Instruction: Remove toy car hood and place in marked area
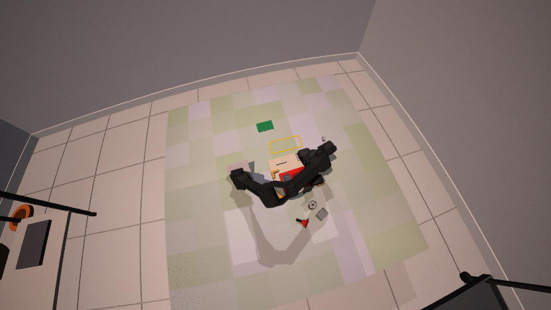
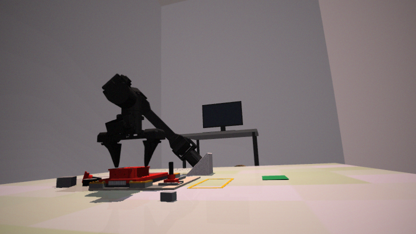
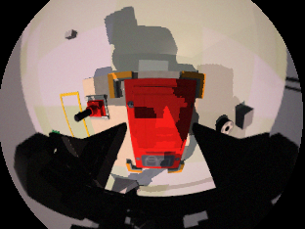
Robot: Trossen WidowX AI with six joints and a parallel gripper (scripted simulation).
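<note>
Hood (image 3: 158, 114) sits on the toy car (image 2: 128, 176), untouched. My tool (image 2: 132, 157) hangs just above it, fingers wide apart and holding nothing. Grasping, lifting, placing inside the marked area (image 2: 210, 183) and releasing all remain.

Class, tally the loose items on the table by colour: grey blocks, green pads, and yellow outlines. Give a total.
Grey blocks: 2
Green pads: 1
Yellow outlines: 1
Total: 4

Office-like room, tiled floor (image 1: 115, 161), desk (image 2: 224, 134), monitor (image 2: 222, 114)
</note>
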